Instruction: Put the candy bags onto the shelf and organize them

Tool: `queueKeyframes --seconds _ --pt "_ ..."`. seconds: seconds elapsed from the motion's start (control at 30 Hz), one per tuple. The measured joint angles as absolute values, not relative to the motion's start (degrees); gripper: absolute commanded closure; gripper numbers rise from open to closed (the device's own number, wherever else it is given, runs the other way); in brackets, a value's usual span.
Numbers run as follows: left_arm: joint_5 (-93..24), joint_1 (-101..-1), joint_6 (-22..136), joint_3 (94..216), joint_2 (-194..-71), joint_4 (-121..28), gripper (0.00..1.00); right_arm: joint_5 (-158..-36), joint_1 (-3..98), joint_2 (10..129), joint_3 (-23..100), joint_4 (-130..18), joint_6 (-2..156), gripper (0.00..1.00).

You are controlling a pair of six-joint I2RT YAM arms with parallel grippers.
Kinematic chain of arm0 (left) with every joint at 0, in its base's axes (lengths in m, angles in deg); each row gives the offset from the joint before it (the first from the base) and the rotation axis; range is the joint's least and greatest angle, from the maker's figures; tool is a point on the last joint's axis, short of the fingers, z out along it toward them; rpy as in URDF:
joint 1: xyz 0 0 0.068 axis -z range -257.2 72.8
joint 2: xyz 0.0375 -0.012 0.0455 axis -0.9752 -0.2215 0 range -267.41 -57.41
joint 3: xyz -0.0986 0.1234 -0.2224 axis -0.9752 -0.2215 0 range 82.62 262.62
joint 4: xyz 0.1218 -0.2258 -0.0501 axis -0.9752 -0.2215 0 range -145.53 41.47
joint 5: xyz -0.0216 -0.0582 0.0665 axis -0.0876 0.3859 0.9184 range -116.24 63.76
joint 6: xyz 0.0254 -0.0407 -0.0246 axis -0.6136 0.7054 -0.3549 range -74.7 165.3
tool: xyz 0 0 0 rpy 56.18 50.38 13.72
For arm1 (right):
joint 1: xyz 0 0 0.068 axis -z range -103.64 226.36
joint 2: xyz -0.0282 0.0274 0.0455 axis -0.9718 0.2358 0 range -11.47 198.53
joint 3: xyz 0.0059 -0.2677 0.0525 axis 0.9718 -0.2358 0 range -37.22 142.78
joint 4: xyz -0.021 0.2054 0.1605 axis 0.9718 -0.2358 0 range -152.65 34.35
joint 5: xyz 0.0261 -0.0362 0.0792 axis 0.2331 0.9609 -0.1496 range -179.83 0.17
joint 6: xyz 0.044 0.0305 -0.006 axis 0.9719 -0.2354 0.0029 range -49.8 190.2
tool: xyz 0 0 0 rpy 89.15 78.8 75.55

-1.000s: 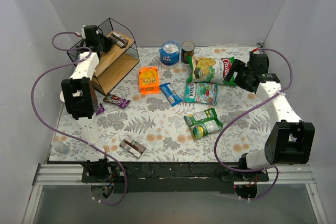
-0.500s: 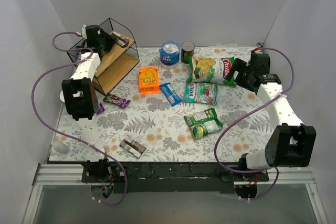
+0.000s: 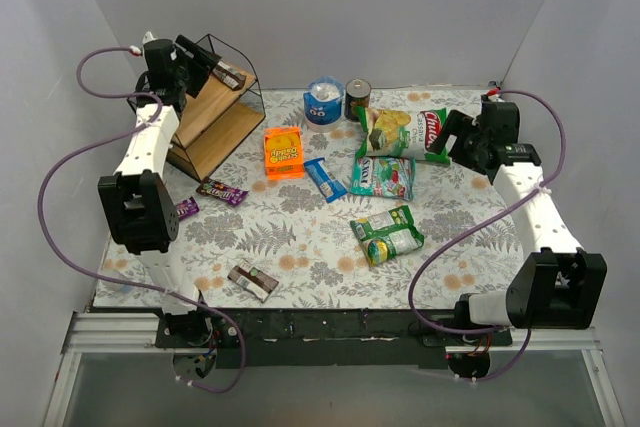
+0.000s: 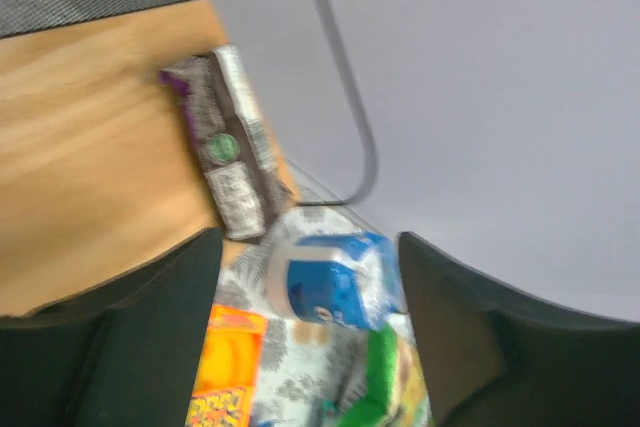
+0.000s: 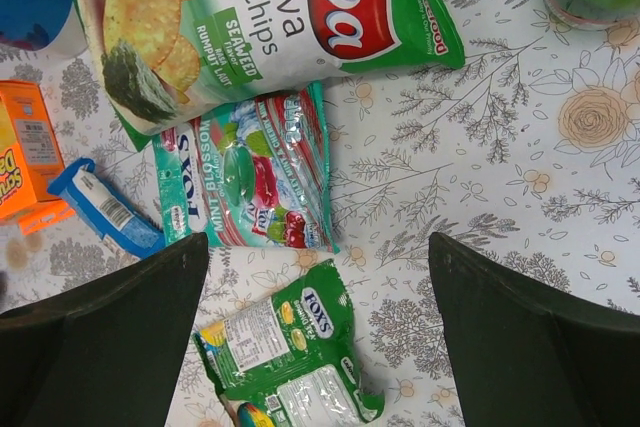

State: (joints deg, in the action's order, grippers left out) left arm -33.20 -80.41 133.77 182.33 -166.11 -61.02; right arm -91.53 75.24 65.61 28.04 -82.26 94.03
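**A:** What could go wrong here?

**B:** The left end effector, jaws apart and empty, hangs just off the shelf. A dark candy bag lies at the edge of the upper board. A brush against it, or a snag on the wire frame, could knock it off.

**A:** Room to move?

**B:** Ample away from the shelf. The right end effector, wide open, hovers by the right end of the chip bag on the tabletop.

The chip bag is showing "ssava Chips" in dark letters beside a red logo ending in "ba", with "SEAWEED" and "RUMPUT LAUT" on a small green tag. The teal pouch is carrying "FOX'S" along its edges, and the green pouch is bearing "FOX'S" in an oval.
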Motion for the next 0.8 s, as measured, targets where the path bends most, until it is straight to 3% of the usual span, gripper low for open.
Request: queueKeyframes --seconds 0.17,0.37,0.53,0.8 --pt "-40.28 -80.41 129.42 178.11 -156.39 -61.00 0.02 -94.02 75.24 63.03 28.10 -83.20 94.03 0.02" --pt "-47.27 -78.04 125.14 163.62 -138.16 -64.76 0.02 -103.57 71.85 64.08 32.34 -86.96 94.95 0.02" --pt "-47.76 -73.35 122.29 148.86 -121.68 -74.81 0.02 -104.09 54.87 66.26 34.05 -86.65 94.80 0.02" --pt "-34.44 -73.37 123.80 134.90 -107.78 -91.58 0.02 -103.02 29.97 71.86 28.21 -78.06 91.37 0.10"
